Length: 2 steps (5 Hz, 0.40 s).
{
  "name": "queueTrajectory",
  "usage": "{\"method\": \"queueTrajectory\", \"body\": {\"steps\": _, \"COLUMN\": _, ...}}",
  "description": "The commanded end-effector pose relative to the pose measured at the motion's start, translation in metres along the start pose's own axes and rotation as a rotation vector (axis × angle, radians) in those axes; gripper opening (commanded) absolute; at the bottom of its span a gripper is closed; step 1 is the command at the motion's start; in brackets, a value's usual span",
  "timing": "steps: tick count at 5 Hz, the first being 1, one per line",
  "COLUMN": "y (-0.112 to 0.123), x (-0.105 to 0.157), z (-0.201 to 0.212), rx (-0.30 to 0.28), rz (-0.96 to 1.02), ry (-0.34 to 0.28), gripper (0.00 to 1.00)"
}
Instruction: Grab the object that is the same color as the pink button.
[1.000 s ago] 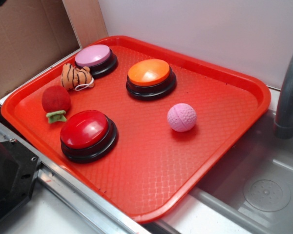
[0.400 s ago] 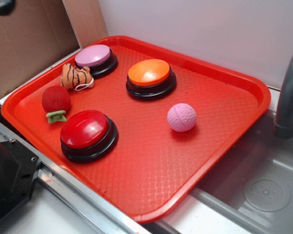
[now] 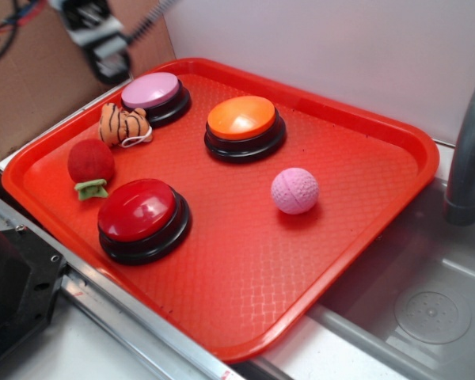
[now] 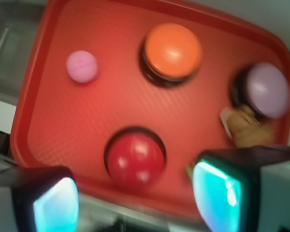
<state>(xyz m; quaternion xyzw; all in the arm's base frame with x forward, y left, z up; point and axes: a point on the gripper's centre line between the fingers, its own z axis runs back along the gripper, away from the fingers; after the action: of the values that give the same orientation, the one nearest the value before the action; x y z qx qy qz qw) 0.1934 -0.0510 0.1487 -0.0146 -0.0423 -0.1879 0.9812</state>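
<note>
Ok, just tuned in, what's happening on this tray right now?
The gripper hangs above the tray's far left corner near the pink button, jaws spread and holding nothing. The pink ball, its color match, sits untouched on the tray's right side, just past the orange button. The red button, fuzzy red ball and tiger plush lie on the left.

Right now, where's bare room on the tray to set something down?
Biggest free patch: near right of the red tray, bounded by the pink ball, red button and front rim. Another lies right of the orange button. Crowded: left end, with pink button, tiger plush and fuzzy red ball.
</note>
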Motion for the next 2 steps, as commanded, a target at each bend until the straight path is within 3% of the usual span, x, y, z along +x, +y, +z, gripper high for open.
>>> {"method": "queueTrajectory", "body": {"steps": 1, "y": -0.025, "x": 0.052, "z": -0.055, "rx": 0.014, "rz": -0.144, "ry": -0.065, "gripper": 1.0}}
{"method": "queueTrajectory", "body": {"steps": 2, "y": -0.033, "x": 0.061, "z": -0.074, "rx": 0.031, "rz": -0.171, "ry": -0.042, "gripper": 1.0}}
